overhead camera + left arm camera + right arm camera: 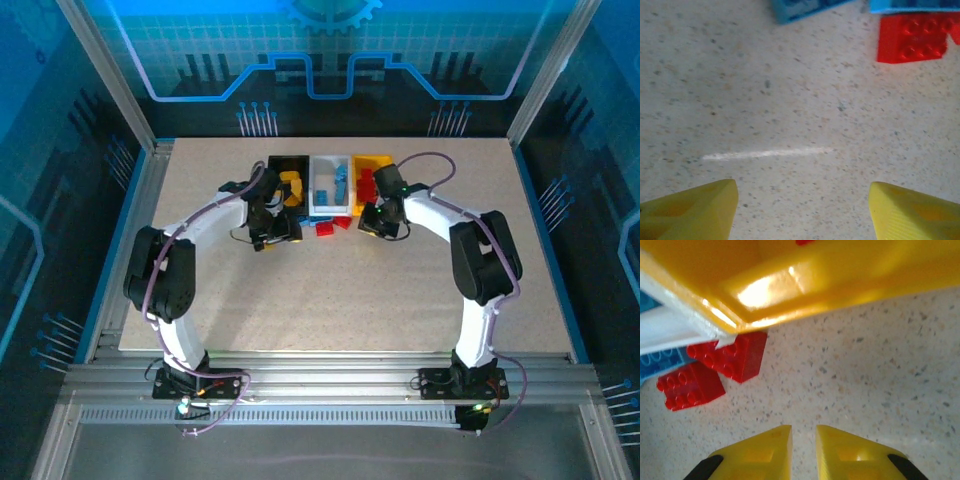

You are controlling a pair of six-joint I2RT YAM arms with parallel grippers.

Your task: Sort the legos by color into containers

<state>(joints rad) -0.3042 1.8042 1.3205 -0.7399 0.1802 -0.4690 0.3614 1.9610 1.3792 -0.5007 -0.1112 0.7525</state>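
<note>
Right end effector clenched empty, left end effector spread; red brick cropped at edge

Your table holds a black bin, white bin and yellow bin side by side; red bricks and a blue brick lie just beside them.

From above, the left arm covers part of the black bin, its bricks too small to count. At the left wrist, a blurred blue brick runs off the top edge.
</note>
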